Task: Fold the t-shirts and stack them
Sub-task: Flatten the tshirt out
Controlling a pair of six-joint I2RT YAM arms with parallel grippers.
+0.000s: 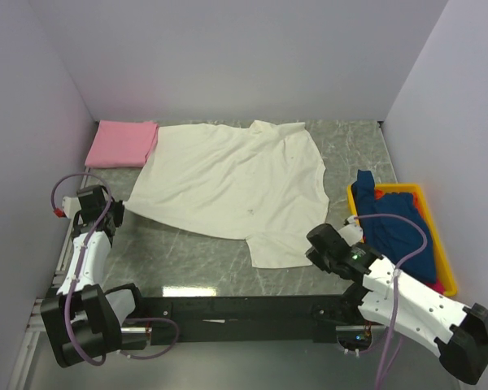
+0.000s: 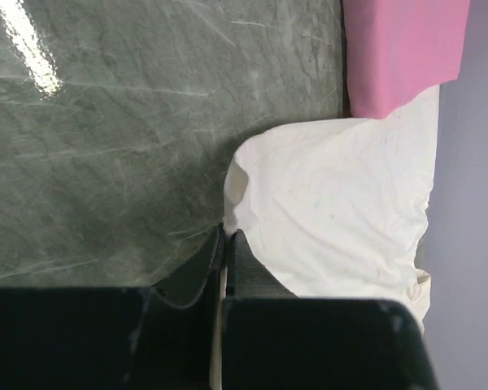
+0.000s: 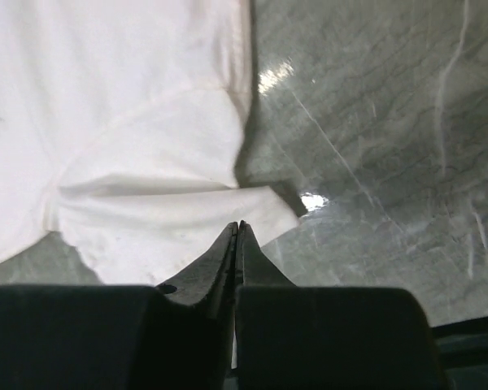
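Soft, wrinkled cream shirt [image 1: 228, 183] lies spread mid-surface [image 1: 187, 260], which is glossy grey veined stone. A folded pink shirt [image 1: 122, 144] at 10 o'clock touches its edge. The yellow bin [image 1: 443, 260] at 4 o'clock holds a crumpled blue shirt [image 1: 394, 227]. Only the wrist views show both pairs clenched, the left on cream cloth, the right above it: left fingers [image 2: 191, 276] at 8 o'clock, right fingers [image 3: 207, 272] at 5. Pale lilac walls [image 1: 228, 57] enclose 3 sides.

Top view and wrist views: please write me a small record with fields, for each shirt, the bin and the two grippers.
cream shirt: spread out on the table, not folded
pink shirt: folded, far left corner, beside the cream shirt
blue shirt: heaped in the bin, partly over its far rim
bin: yellow, at the right side
left gripper: shut on the cream shirt's left corner
right gripper: shut above the cream shirt's near edge; empty
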